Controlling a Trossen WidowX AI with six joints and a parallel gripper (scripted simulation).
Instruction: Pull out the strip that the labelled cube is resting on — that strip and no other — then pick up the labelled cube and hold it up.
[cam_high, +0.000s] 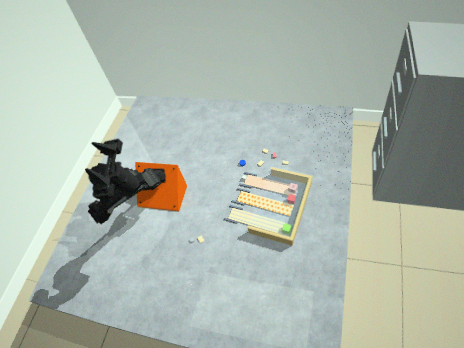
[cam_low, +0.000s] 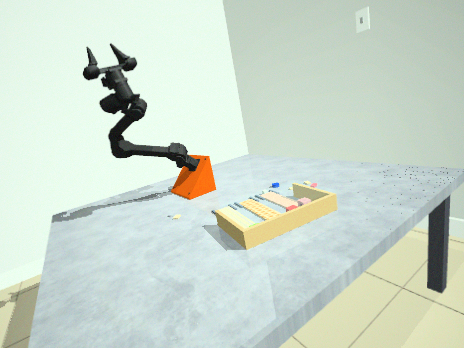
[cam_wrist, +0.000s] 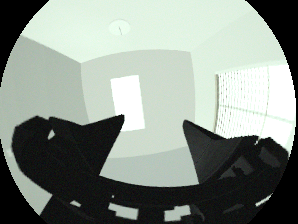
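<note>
My gripper (cam_high: 90, 156) (cam_low: 100, 46) (cam_wrist: 154, 120) is open and empty, raised high behind the orange base and pointing up, far from the strips. Three strips lie side by side in a wooden tray (cam_high: 303, 205) (cam_low: 295, 220): a plain salmon strip (cam_high: 267, 184) (cam_low: 280, 199), an orange-dotted strip (cam_high: 263, 203) (cam_low: 260, 208) and a pale striped strip (cam_high: 255, 219) (cam_low: 234, 218). At their far ends are a pink cube (cam_high: 293, 187) (cam_low: 304, 201), a red cube (cam_high: 291, 198) (cam_low: 292, 208) and a green cube (cam_high: 286, 228). No label is readable.
The tray has raised walls on three sides; its side facing the orange base (cam_high: 162, 192) (cam_low: 200, 182) is open. A blue piece (cam_high: 242, 163) (cam_low: 275, 185) and several small blocks lie beyond the tray. A beige block (cam_high: 200, 239) (cam_low: 176, 216) lies between base and tray.
</note>
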